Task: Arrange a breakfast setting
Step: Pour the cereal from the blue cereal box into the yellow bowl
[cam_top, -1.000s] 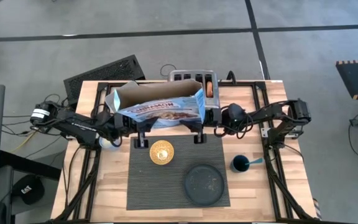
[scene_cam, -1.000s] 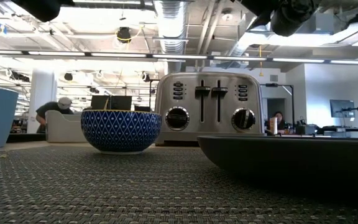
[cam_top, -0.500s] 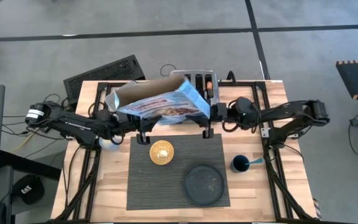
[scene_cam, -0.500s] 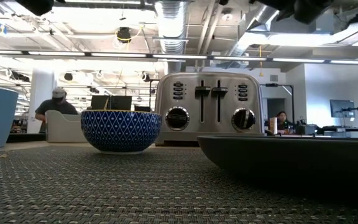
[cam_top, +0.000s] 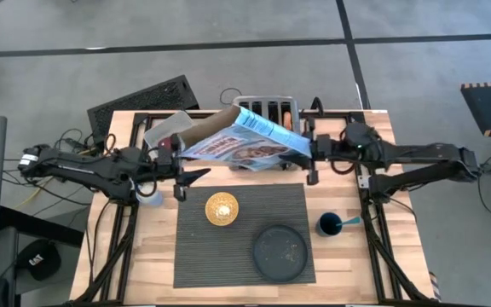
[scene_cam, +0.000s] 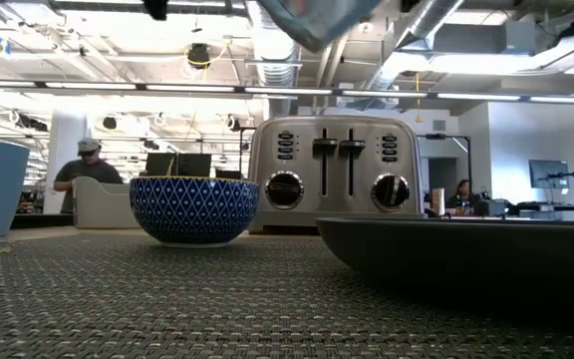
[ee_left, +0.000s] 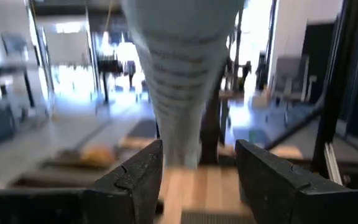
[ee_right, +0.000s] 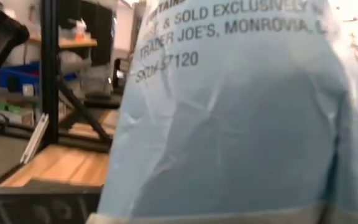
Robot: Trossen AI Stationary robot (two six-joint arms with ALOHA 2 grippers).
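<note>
A light-blue cereal bag [cam_top: 241, 145] hangs in the air over the table's far middle, above the chrome toaster [cam_top: 267, 109]. Its open end [cam_top: 167, 132] points toward the table's left. My right gripper [cam_top: 311, 160] holds the bag's right end. My left gripper [cam_top: 186, 173] stands open by the open end. In the left wrist view its fingers [ee_left: 135, 180] flank the bag's edge [ee_left: 179, 62] without touching. On the ribbed placemat [cam_top: 228, 256] sit the yellow bowl [cam_top: 222, 209] and the dark plate [cam_top: 280, 252]. The dark blue cup [cam_top: 329, 225] holds the blue-handled spoon [cam_top: 349, 221]. My right gripper holds the cereal bag by its end toward the table's right [cam_top: 299, 152], coming level from the right. The bag [ee_right: 229, 124] fills the right wrist view and hides the fingers. It is lifted clear of everything and reaches leftward from the hold.
The toaster [scene_cam: 333, 172] stands at the far edge with an orange-brown piece [cam_top: 288, 119] in one slot. A pale cup [cam_top: 150, 198] sits under my left arm. Black frame rails run along the table's left and right sides. People show in the room beyond.
My left gripper has opened and let go of the bag's open end. My right gripper has carried the bag toward the right and far edges. The bag has tipped over from open-end-up to lying slanted over the toaster.
</note>
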